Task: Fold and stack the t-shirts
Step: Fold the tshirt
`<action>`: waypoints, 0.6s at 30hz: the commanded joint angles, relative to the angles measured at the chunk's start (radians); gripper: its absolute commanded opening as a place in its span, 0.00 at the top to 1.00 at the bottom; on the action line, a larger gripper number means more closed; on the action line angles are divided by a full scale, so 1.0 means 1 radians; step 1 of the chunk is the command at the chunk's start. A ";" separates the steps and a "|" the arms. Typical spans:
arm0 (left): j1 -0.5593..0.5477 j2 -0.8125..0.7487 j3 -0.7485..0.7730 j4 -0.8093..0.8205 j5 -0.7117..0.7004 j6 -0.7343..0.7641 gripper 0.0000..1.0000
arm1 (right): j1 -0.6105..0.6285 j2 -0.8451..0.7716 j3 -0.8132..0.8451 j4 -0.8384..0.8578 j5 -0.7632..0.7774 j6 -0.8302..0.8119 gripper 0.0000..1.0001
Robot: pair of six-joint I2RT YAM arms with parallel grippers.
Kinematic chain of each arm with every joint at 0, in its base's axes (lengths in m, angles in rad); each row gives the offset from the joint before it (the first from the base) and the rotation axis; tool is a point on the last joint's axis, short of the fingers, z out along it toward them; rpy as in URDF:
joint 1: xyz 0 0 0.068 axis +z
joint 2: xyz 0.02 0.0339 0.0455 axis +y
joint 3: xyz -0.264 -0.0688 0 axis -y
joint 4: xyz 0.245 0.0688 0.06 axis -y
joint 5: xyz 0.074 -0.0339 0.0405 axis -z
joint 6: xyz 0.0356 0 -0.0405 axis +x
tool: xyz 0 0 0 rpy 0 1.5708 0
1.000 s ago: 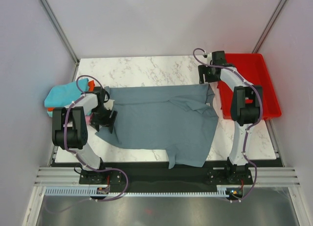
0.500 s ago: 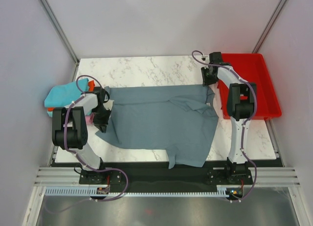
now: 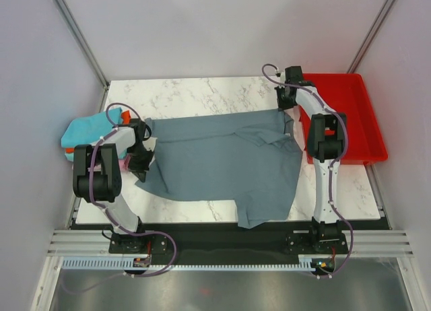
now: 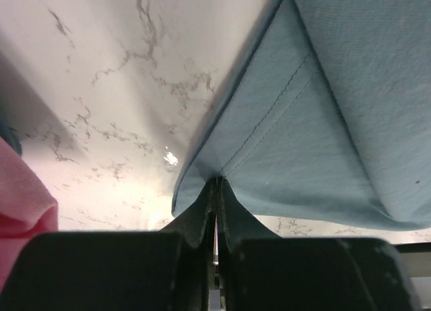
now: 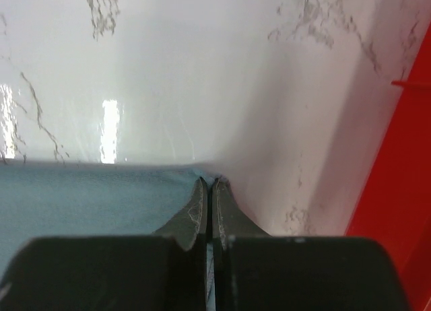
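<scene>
A large slate grey-blue t-shirt (image 3: 222, 159) lies spread over the marble table, its lower end hanging past the near edge. My left gripper (image 3: 143, 164) is shut on its left hem; the stitched cloth edge (image 4: 283, 143) runs up from the closed tips (image 4: 216, 183). At the shirt's far right corner my right gripper (image 3: 285, 110) is shut on the cloth (image 5: 87, 196), tips (image 5: 207, 184) pinched together at the fabric's corner. Folded teal (image 3: 84, 130), orange (image 3: 125, 115) and pink (image 3: 122, 162) t-shirts sit stacked at the table's left edge; the pink one (image 4: 23, 210) shows beside the left fingers.
A red plastic tray (image 3: 360, 116) stands at the right side of the table, its wall (image 5: 397, 190) close to the right gripper. Bare marble (image 3: 202, 95) lies behind the shirt.
Both grippers have gone from open to shut on the grey-blue shirt's edges. The right gripper has shifted toward the far side, and the shirt's far right corner has been drawn back.
</scene>
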 commanded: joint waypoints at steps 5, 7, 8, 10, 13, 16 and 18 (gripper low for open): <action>0.004 0.043 0.094 -0.025 0.000 -0.005 0.98 | 0.019 0.104 0.142 0.039 0.041 0.011 1.00; 0.003 0.044 0.088 -0.026 0.001 -0.003 0.98 | 0.029 0.127 0.170 0.045 0.041 0.014 1.00; 0.003 0.044 0.084 -0.026 0.000 -0.002 0.98 | 0.033 0.135 0.179 0.051 0.064 0.016 1.00; 0.003 0.044 0.073 -0.028 0.004 0.006 0.98 | 0.044 0.156 0.205 0.060 0.072 0.016 1.00; 0.001 0.035 0.087 -0.039 0.018 0.010 0.98 | 0.056 0.173 0.221 0.069 0.078 0.022 1.00; -0.007 0.017 0.117 -0.057 0.044 0.010 0.56 | 0.064 0.184 0.228 0.076 0.084 0.022 1.00; -0.011 0.021 0.125 -0.065 0.055 0.012 0.39 | 0.065 0.186 0.228 0.075 0.093 0.025 0.98</action>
